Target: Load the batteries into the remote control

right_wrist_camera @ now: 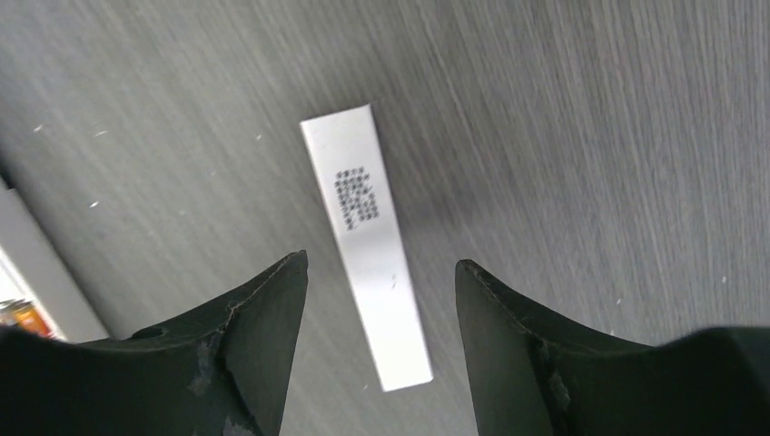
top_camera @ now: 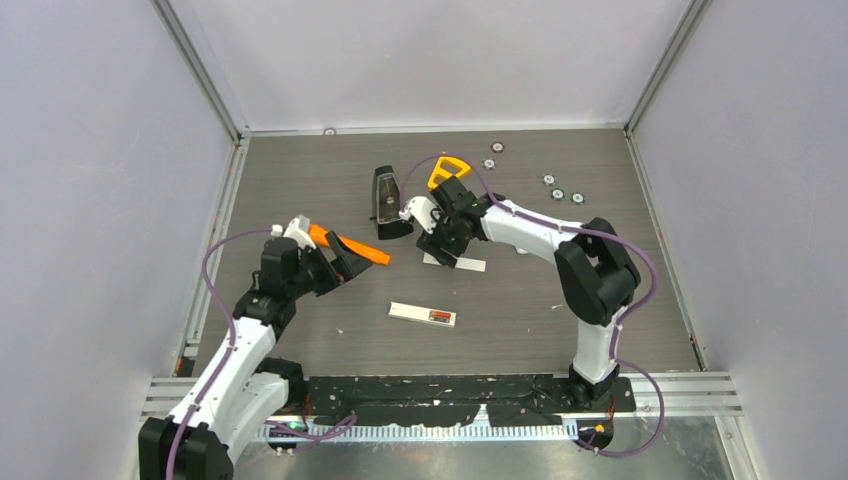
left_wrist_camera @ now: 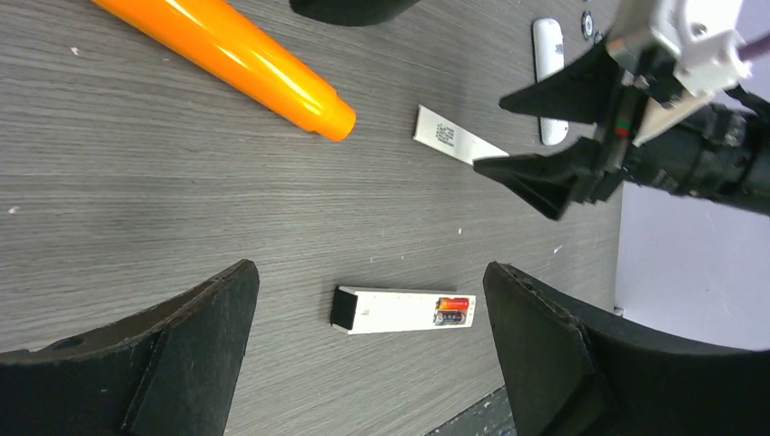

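Dark grey wood-grain tabletop (top_camera: 500, 350), matte, with a few pale specks. Plain pale panels enclose three sides: back wall (top_camera: 430, 60), left wall (top_camera: 90, 200), right wall (top_camera: 760, 200). Aluminium posts (top_camera: 200, 70) rise at both rear corners. Ribbed metal rail (top_camera: 690, 395) runs along the near edge, a black strip (top_camera: 450, 395) laid over it. Light is even and diffuse, shadows soft.

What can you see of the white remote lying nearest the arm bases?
The remote is a slim white bar, plastic by its look, lying flat on the table near the middle, towards the arms. One end face is black. At the other end the bay is open, with no cover on it: a red battery and a dark battery sit in it side by side. Only the table touches it.
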Controlling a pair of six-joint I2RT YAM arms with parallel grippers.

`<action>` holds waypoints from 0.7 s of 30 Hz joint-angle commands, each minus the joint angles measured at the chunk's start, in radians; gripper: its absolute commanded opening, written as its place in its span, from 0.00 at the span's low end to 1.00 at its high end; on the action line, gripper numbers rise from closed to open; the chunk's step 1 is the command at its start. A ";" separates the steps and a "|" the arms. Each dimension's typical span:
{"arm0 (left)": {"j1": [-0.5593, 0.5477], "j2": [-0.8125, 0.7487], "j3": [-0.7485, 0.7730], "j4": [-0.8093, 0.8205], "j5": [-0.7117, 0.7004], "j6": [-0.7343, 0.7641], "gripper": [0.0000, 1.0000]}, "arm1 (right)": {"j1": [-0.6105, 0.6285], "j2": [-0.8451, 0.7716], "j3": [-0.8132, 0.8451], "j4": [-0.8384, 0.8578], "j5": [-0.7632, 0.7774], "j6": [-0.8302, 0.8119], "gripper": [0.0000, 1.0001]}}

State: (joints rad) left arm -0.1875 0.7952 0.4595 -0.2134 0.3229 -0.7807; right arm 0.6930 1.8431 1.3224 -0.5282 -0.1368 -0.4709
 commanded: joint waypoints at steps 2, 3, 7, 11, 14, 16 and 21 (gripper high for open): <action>0.006 0.036 0.060 0.069 0.055 0.019 0.94 | -0.006 0.078 0.135 -0.028 -0.009 -0.101 0.66; 0.006 0.041 0.065 0.071 0.054 0.020 0.94 | -0.006 0.088 0.146 -0.035 -0.008 -0.105 0.66; 0.006 0.060 0.080 0.064 0.040 0.025 0.94 | -0.006 0.133 0.180 -0.053 -0.031 -0.110 0.65; 0.008 0.078 0.094 0.056 0.033 0.032 0.94 | -0.003 0.143 0.164 -0.051 -0.041 -0.113 0.65; 0.008 0.097 0.101 0.056 0.033 0.035 0.94 | 0.001 0.143 0.143 -0.035 -0.045 -0.113 0.65; 0.009 0.108 0.105 0.055 0.034 0.035 0.94 | 0.002 0.153 0.140 -0.032 -0.046 -0.112 0.65; 0.010 0.123 0.112 0.055 0.038 0.037 0.94 | 0.003 0.180 0.146 -0.036 -0.041 -0.111 0.65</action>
State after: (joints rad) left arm -0.1848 0.9123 0.5251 -0.1978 0.3492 -0.7685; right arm 0.6891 2.0060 1.4620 -0.5690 -0.1635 -0.5705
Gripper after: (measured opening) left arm 0.937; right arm 0.656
